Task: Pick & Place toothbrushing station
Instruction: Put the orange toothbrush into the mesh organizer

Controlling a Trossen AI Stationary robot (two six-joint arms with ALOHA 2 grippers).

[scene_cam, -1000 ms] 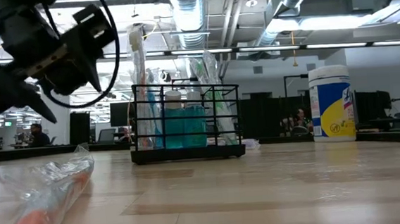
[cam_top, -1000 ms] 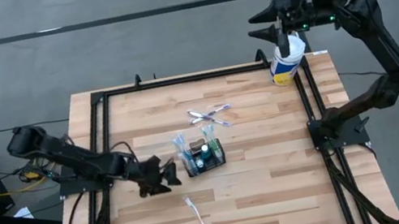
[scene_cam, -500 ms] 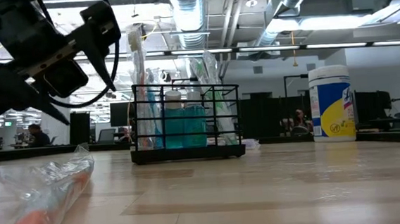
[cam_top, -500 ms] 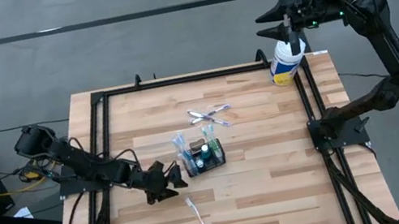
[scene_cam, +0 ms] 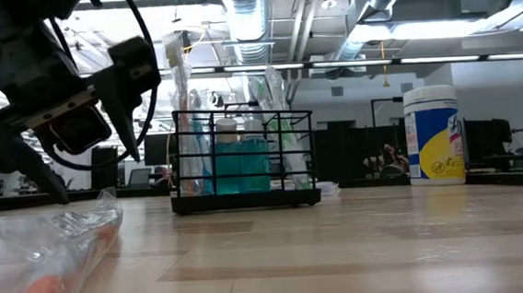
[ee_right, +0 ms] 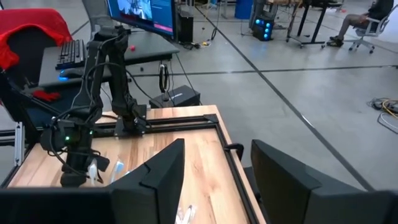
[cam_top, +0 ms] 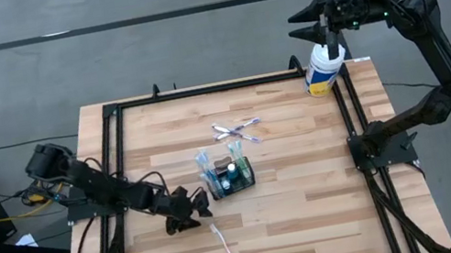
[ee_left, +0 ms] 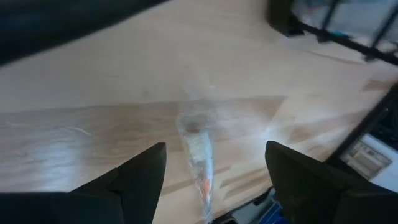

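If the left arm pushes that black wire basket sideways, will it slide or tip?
The toothbrushing station looks top-heavy: wrapped toothbrushes stand well above its rim, so a high push may tip it. Its flat base on smooth wood probably slides under a low push. The open left tool sits beside it.

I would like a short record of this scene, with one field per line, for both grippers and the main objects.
left gripper: open, low over the table, above a wrapped toothbrush
right gripper: open, raised above the wipes tub
organiser basket: mid-table, upright, holding toothbrushes, untouched
wrapped items: loose, beyond the basket
table: wooden
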